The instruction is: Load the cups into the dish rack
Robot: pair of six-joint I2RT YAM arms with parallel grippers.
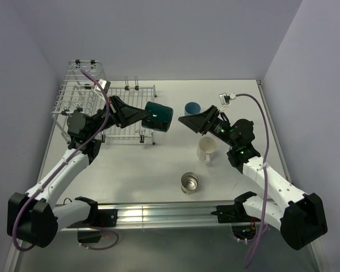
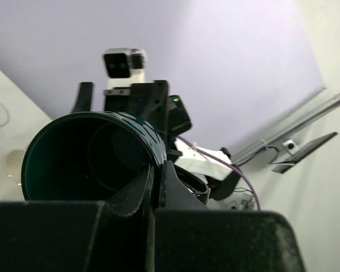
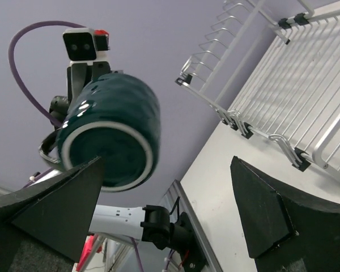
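while right tool (image 1: 184, 120) gapes wide, left tool (image 1: 143, 116) grips dark teal mug (image 1: 160, 116) horizontal, base rightward.

dish rack (image 1: 133, 102) back left, held mug (image 1: 158, 115) sideways in left gripper (image 1: 144, 116) beside rack's right edge, right gripper (image 1: 184, 120) opposite, far cup (image 1: 192, 107) behind it, handled mug (image 1: 207, 148) before it, near cup (image 1: 189, 182) at centre front

We see a teal mug (image 3: 110, 139) on its side in mid-air, base toward us, the left arm's camera (image 3: 86, 45) behind it, our right gripper (image 3: 167, 161) spread wide, a wire rack (image 3: 306, 102) on the table (image 3: 221, 170) at right.
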